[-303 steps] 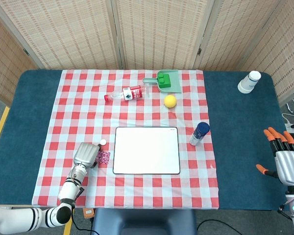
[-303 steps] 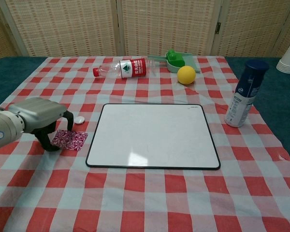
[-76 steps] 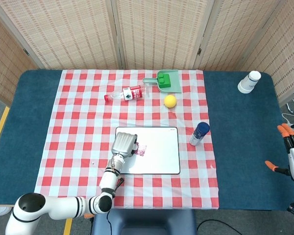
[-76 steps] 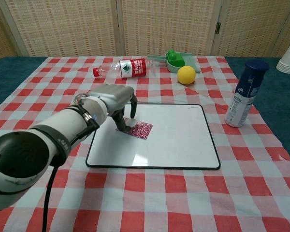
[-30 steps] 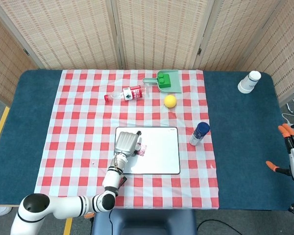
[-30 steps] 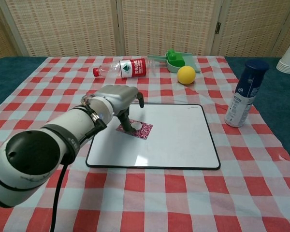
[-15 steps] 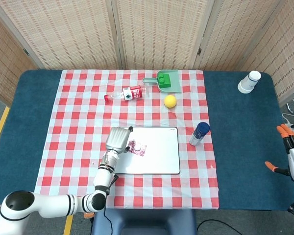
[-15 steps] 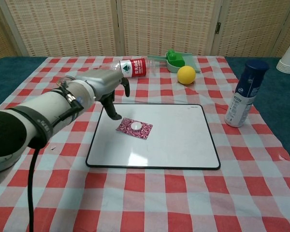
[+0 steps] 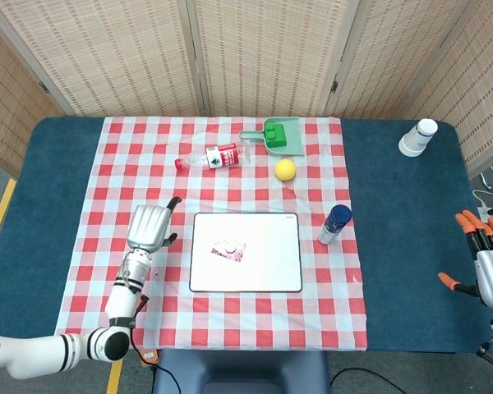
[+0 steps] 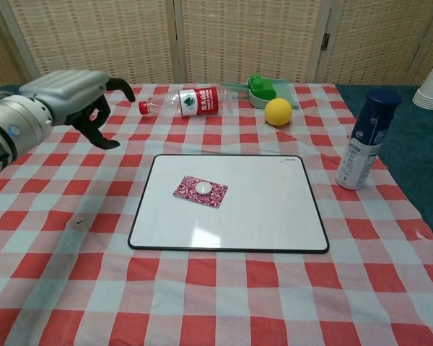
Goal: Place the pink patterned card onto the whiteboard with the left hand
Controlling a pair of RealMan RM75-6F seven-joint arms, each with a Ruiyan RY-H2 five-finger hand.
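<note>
Now that my left hand [image 10: 72, 97] has let go and pulled back off the board, its fingers [image 10: 105, 140] hang apart and loosely curled with nothing in them, above the checked cloth [image 9: 131, 164] just beside the whiteboard's [image 10: 274, 209] left edge. Half a second ago that hand was still over the board's far-left corner; ten seconds ago it was at the card out on the cloth. The pink patterned card [image 10: 200, 192] now lies flat on the whiteboard's left half, a small white round magnet [image 10: 203, 187] sitting on its middle. Its long axis runs slantwise, from the board's far-left corner toward the near-right one. My right hand [image 9: 485, 267] hovers at the table's right edge, well apart from everything, orange-tipped fingers [image 9: 470, 222] spread and holding nothing. Beyond the board, toward the table's far edge, a clear bottle [image 10: 187, 101] lies on its side, near a green scoop [image 10: 258, 90] and a yellow ball [image 10: 278, 112]. A blue spray can [image 10: 366, 140] stands upright just beside the board's right edge, and a stack of paper cups [image 9: 416, 137] sits at the far-right corner.
</note>
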